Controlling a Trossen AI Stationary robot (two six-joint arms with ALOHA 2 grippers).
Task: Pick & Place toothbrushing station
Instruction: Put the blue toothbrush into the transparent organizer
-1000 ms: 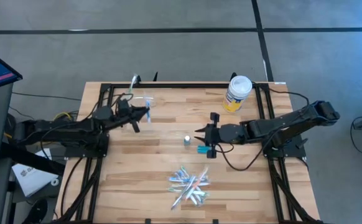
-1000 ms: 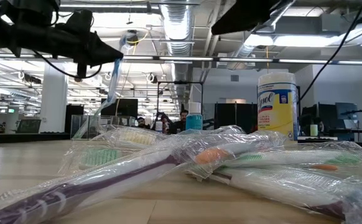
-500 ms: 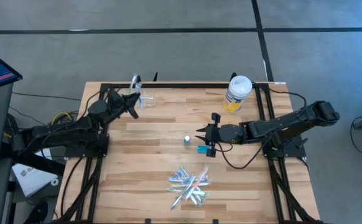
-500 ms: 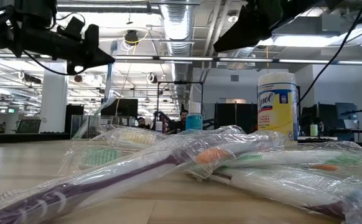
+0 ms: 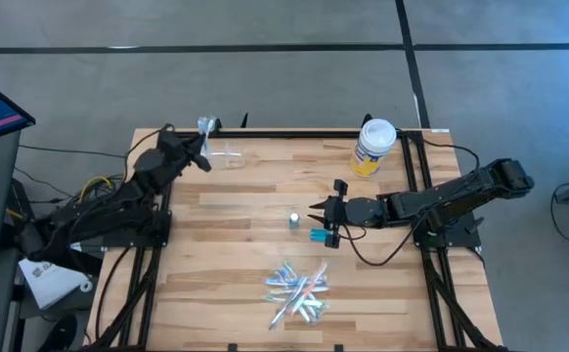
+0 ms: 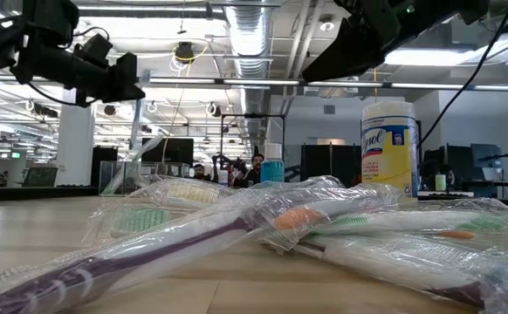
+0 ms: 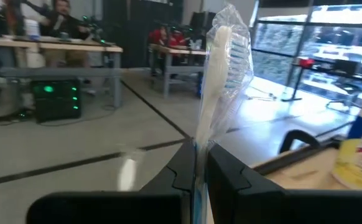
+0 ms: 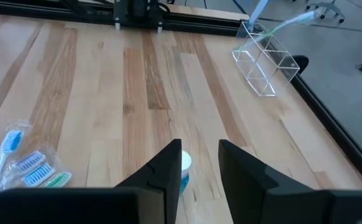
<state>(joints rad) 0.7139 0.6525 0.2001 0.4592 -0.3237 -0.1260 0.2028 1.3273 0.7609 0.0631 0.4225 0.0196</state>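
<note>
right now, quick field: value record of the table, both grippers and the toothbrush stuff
left gripper: shut on wrapped toothbrush, beside clear cup, far left of the table
right gripper: open, mid-table, above teal tube
tiny bottle: upright, just left of right gripper
toothbrush pile: wrapped, near edge
yellow-label jar: far right corner

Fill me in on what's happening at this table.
The left gripper is shut on a wrapped toothbrush, holding it up near the far left corner beside the clear plastic cup. The right gripper is open, high over mid-table by the tiny bottle and teal tube. More wrapped toothbrushes lie in a pile at the near edge.
</note>
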